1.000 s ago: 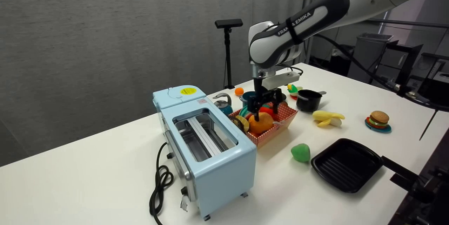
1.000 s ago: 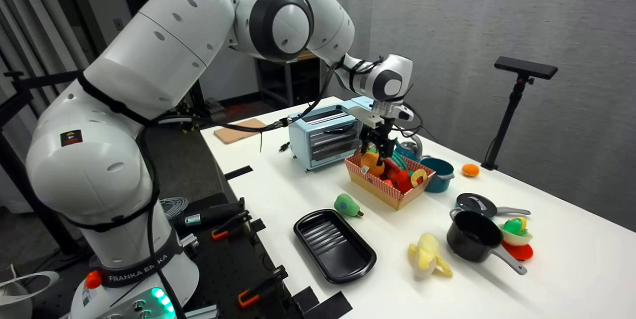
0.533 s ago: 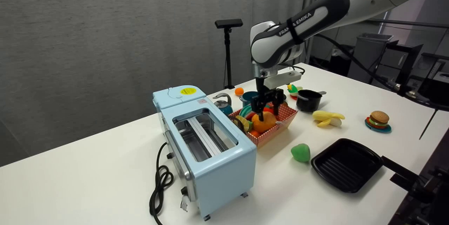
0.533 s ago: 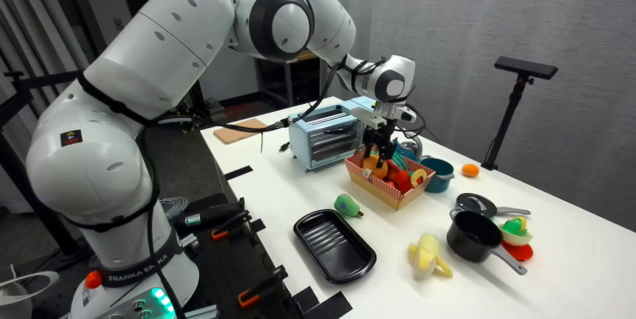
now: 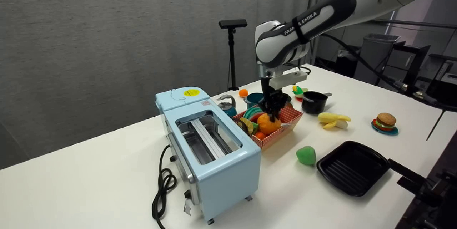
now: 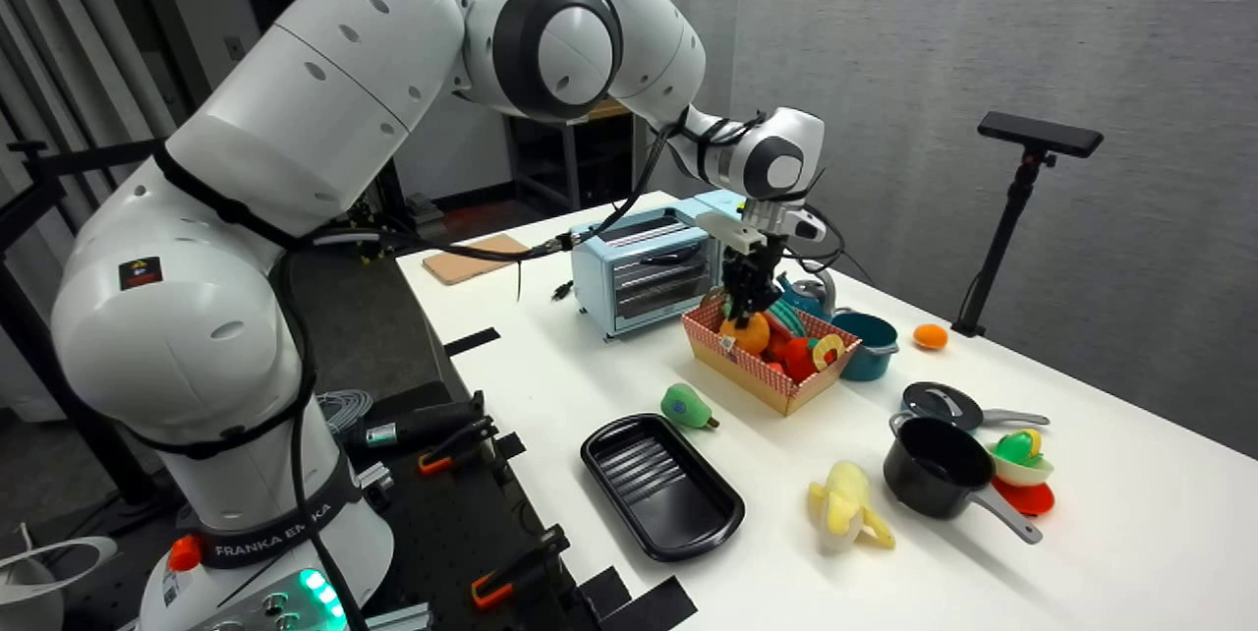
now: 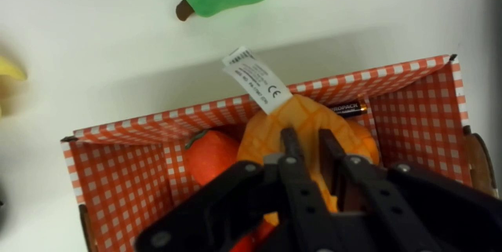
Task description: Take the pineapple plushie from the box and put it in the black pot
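The pineapple plushie, orange-yellow with a crossed line pattern and a white tag, lies in the box with its red-and-white checked lining. In both exterior views it shows as an orange lump at the toaster end of the box. My gripper points down over it, its two fingertips close together against the cloth. Orange cloth shows in the narrow gap, but whether it is pinched is unclear. I cannot make out the leafy tuft. Off to one side the black pot stands upright, handle outward.
A light-blue toaster stands close beside the box. A red toy and other play food share the box. On the table are a green pear, a banana, a black grill pan and a teal pot.
The jaws have drawn in from wide apart around the plushie to nearly together on top of it. My gripper has shifted slightly along the box, away from the toaster.
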{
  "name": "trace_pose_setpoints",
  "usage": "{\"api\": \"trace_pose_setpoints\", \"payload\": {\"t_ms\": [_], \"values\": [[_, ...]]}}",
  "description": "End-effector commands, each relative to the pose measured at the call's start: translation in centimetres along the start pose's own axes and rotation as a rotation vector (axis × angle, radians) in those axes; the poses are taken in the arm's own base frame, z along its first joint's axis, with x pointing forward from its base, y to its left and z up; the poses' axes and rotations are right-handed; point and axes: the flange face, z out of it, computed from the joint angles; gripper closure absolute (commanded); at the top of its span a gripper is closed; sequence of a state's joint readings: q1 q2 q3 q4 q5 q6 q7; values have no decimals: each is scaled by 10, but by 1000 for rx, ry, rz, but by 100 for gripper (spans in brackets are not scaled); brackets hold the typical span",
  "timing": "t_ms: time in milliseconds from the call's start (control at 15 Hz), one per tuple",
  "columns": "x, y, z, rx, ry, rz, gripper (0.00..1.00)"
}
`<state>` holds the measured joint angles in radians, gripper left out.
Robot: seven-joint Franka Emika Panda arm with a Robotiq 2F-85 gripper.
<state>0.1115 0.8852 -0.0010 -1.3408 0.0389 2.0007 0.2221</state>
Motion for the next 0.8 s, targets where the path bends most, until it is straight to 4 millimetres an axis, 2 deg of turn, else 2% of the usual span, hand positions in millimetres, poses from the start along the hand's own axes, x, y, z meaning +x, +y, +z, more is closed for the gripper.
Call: {"api": "trace_pose_setpoints", "payload": {"t_ms": [0, 267, 733], "values": [[3, 6, -8, -6, -8, 1, 100], [-2, 9, -18, -3, 13, 2, 100], [-20, 21, -65, 17, 67, 1, 99]]}}
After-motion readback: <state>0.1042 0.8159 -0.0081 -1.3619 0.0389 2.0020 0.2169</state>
